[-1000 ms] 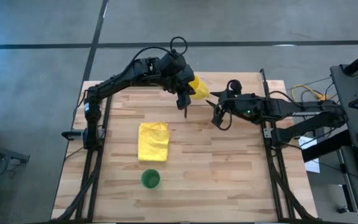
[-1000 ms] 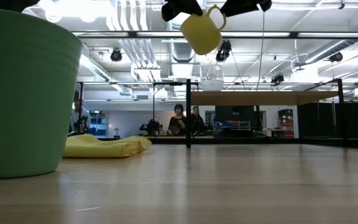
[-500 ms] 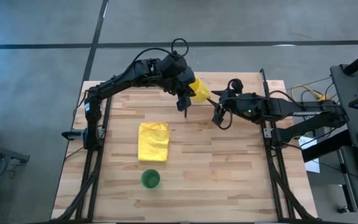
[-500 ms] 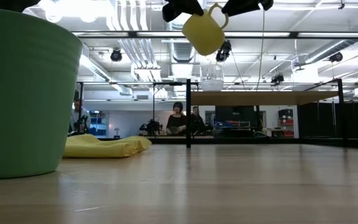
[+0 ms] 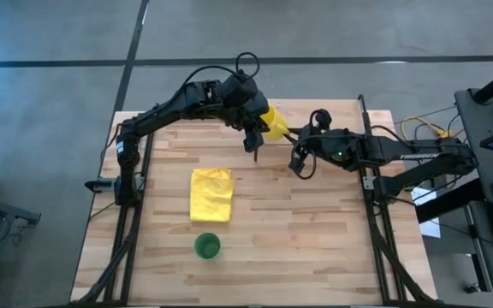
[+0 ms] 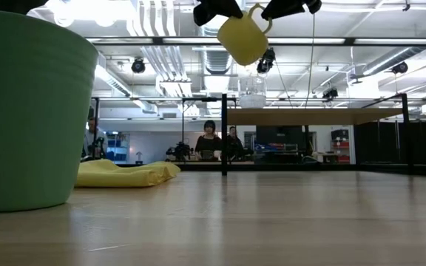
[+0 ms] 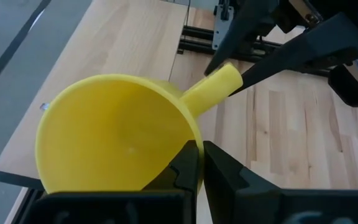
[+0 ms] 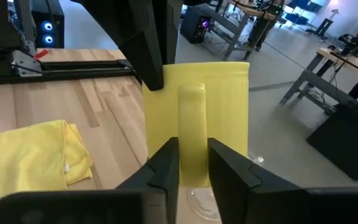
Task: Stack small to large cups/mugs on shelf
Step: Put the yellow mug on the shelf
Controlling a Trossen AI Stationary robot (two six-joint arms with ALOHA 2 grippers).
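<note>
My left gripper (image 5: 259,130) was clamped on the rim of the yellow mug (image 5: 272,122), 1 finger inside the bowl and 1 outside, as my left wrist view showed, and it held the mug in the air, tilted, above the far middle of the tabletop (image 5: 315,231). My right gripper (image 5: 296,147) had closed in from the other side, and its 2 fingers (image 8: 166,163) stood either side of the mug's handle (image 8: 191,124); I judged them pinched on it or nearly so, though I could not tell for certain whether they pressed it. From the low camera, the mug (image 6: 241,37) hung directly above the small clear glass cup (image 6: 252,92), which stood on the raised shelf (image 6: 309,116). So I judged that 1 vessel of 3 was in place on the shelf, that the second was in mid-air, perhaps being passed between my arms or steadied for lowering, and that it had not yet been set down. The green cup (image 5: 207,246) was untouched, upright near the front edge of the tabletop, well apart from both grippers, with the folded yellow cloth (image 5: 210,194) lying just beyond it. By my reckoning, the mug had yet to be seated and the green cup fetched.
</note>
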